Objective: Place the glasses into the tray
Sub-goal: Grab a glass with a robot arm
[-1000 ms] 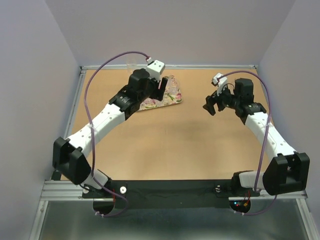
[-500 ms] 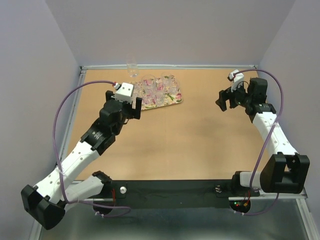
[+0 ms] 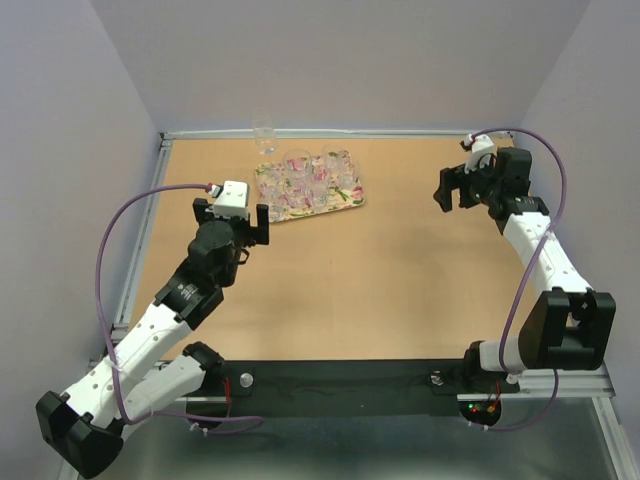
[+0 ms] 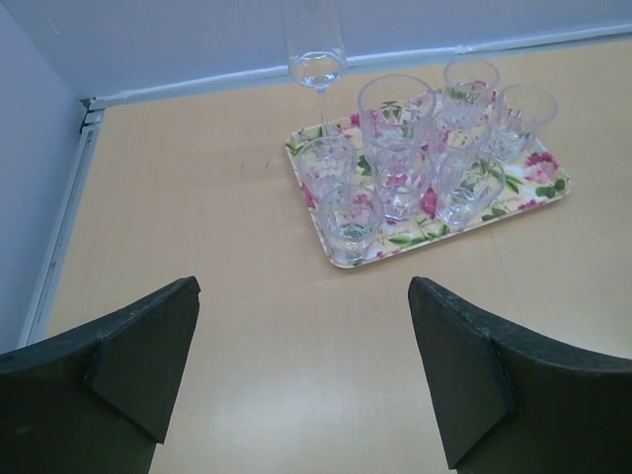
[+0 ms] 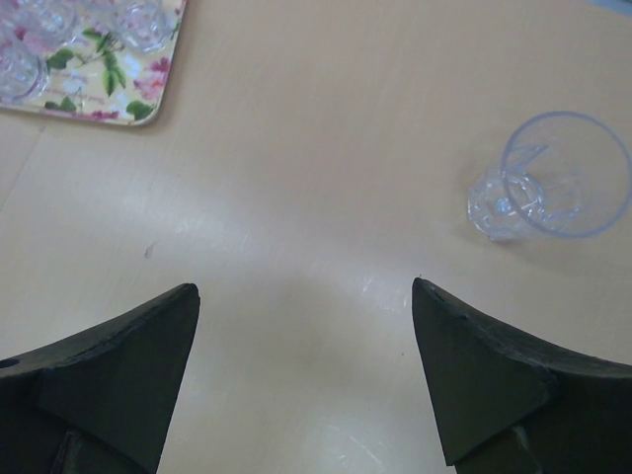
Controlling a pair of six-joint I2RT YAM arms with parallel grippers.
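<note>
Left wrist — left jaws wide, glasses (image 4: pixel 398 148) on tray (image 4: pixel 518 196); right jaws wide near lone glass (image 5: pixel 553 178).

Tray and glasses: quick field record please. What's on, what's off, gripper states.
tray: flowered, flat on the table, far left
glasses on tray: cluster of clear tumblers, upright
glass behind tray: tall, beyond the far edge, not on it
glass by right arm: upright on the table, off the tray
left gripper: open, empty
right gripper: open, empty
</note>
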